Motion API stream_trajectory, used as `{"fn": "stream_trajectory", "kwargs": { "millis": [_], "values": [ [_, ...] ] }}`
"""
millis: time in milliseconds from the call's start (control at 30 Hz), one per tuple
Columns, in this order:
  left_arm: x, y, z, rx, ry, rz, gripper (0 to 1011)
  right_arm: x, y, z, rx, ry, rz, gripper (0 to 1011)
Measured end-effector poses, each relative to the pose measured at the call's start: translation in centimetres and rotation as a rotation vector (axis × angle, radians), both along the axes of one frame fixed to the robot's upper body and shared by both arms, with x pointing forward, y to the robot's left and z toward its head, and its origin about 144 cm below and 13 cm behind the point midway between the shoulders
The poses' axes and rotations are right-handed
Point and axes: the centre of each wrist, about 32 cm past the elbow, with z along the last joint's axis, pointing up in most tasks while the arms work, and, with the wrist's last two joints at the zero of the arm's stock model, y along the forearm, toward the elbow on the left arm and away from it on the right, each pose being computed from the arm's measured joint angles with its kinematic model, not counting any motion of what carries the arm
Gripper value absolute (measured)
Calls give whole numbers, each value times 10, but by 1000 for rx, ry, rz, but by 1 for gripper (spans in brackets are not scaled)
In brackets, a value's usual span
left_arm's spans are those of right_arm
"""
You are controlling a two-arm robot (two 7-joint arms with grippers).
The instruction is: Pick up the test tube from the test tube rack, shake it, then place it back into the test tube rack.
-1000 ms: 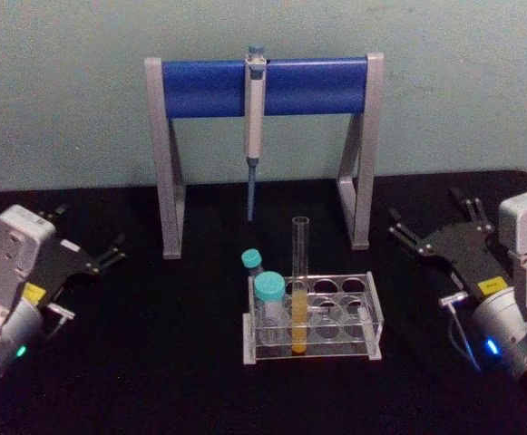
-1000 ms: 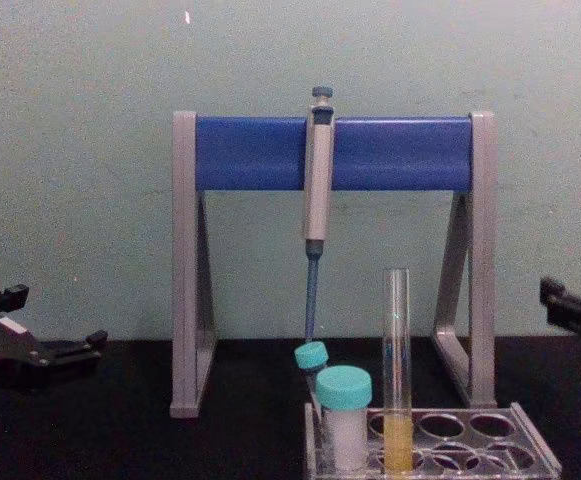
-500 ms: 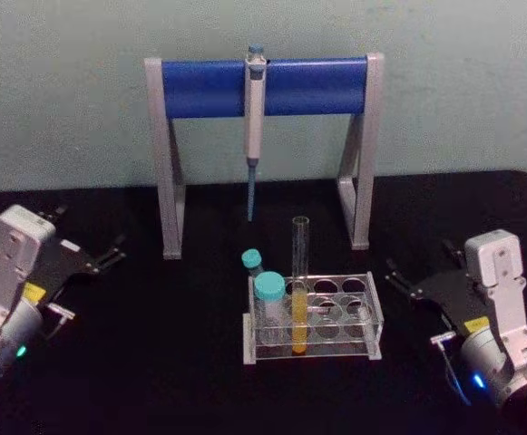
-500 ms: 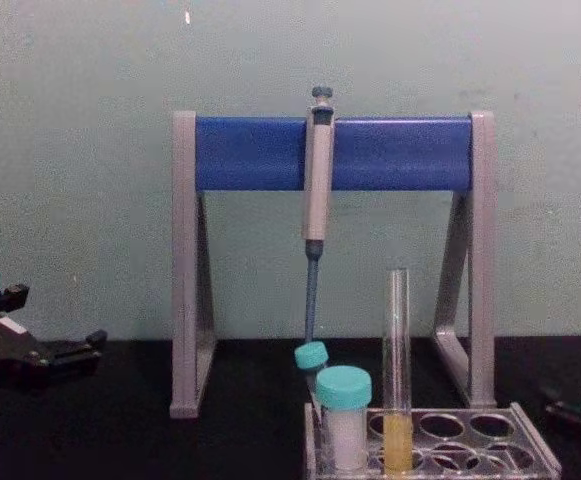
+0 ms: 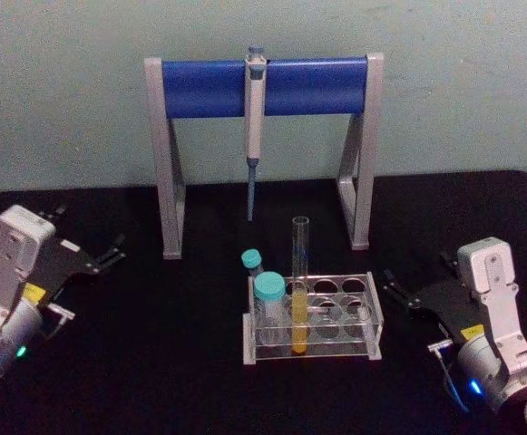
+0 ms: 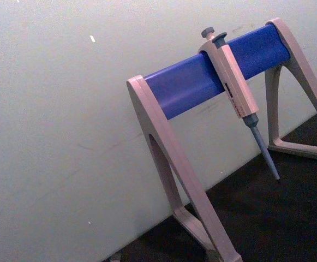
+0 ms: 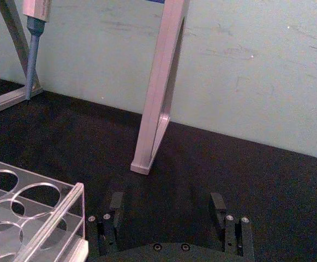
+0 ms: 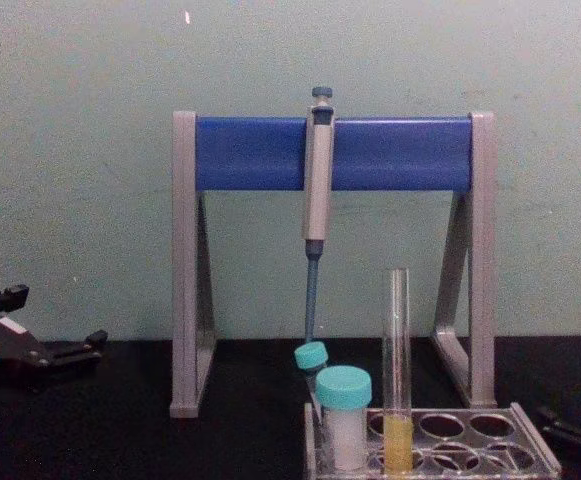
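Observation:
The test tube [image 5: 299, 272] stands upright in the test tube rack [image 5: 373, 313] at mid-table, with yellow liquid in its lower part. The chest view shows the test tube [image 8: 397, 350] rising well above the rack [image 8: 532, 447]. My right gripper [image 5: 415, 269] sits low to the right of the rack, open, fingers pointing toward it and not touching. In the right wrist view the gripper [image 7: 166, 210] is open with the rack's corner [image 7: 49, 221] just beside it. My left gripper [image 5: 89, 228] rests open at the far left, also low at the chest view's left edge [image 8: 40, 350].
Two teal-capped vials [image 5: 268, 290] [image 5: 251, 260] stand at the rack's left end, close to the tube. Behind the rack stands a grey-and-blue pipette stand [image 5: 263, 86] with a pipette [image 5: 253, 136] hanging from it. Its right leg [image 7: 158, 93] is ahead of my right gripper.
My right gripper has dropped lower and drawn in toward the rack's right side, staying open. The left arm, tube and rack have not moved.

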Motion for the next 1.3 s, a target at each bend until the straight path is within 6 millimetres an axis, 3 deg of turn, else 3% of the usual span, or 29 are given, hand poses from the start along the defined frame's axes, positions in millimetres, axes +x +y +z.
{"fn": "stream_trajectory", "kwargs": {
  "millis": [1300],
  "values": [
    [0,0,0,0,0,0,1001,0,0,1,2,-6,3,1000]
  ]
}}
